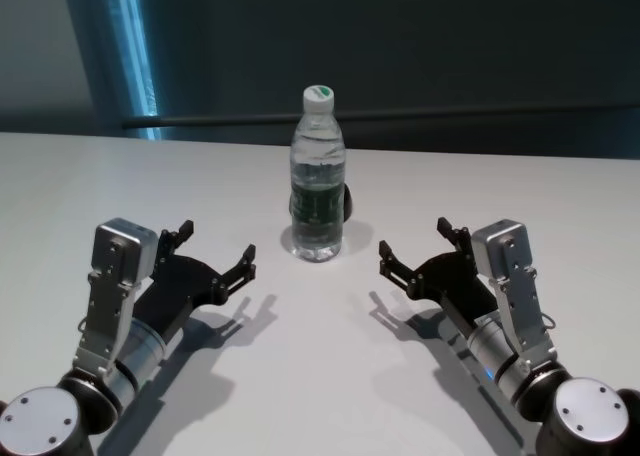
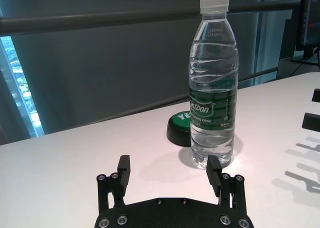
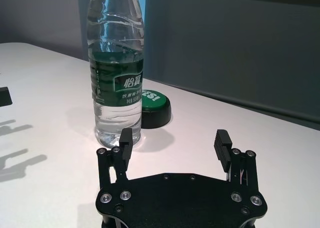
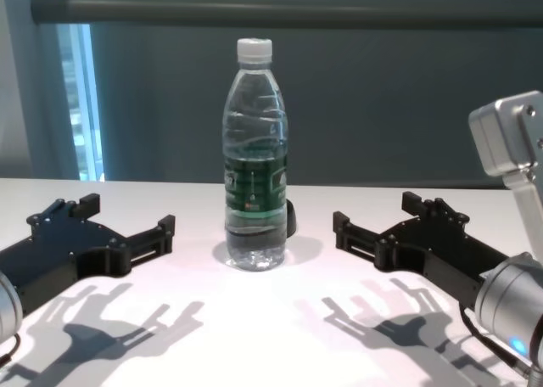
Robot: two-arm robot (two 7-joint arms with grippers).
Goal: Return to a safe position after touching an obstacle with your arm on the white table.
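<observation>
Both grippers, left [image 1: 214,257] and right [image 1: 413,250], hover with jaws spread; the bottle [image 1: 318,176] stands ahead between them, untouched. Retreat straight backward over the table [image 1: 320,376].

A low black puck with a green top [image 3: 152,106] bearing white lettering sits on the white surface, partly hidden in the head and chest views. A dark horizontal rail [image 4: 288,12] runs across the dark wall behind, and a bright strip of window [image 1: 138,46] stands at the far left.
</observation>
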